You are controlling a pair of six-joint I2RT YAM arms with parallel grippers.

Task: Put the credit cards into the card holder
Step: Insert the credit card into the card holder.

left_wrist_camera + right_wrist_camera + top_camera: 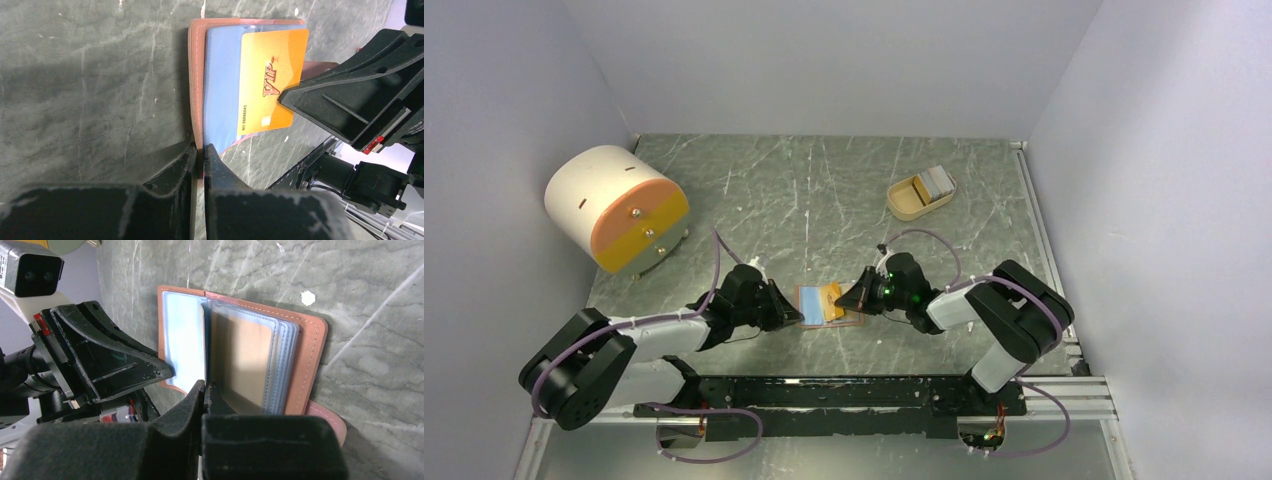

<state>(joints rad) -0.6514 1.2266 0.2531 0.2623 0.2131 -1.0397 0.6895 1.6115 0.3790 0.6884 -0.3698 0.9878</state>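
White-linked, black-jointed arms [664,335] with purple cables [715,262]; black wedge-fingered left hand [794,310], right hand [844,298]

a big white drum [594,185] lies on its side at the far left of the dark green, marble-veined table [824,190], its round face turned toward the near right, orange above and paler below, with small knobs that are likely drawer pulls. a beige oval tray [900,207] sits far right of centre, well apart from the drum. pale grey walls [824,60] close off the left, far and right sides.
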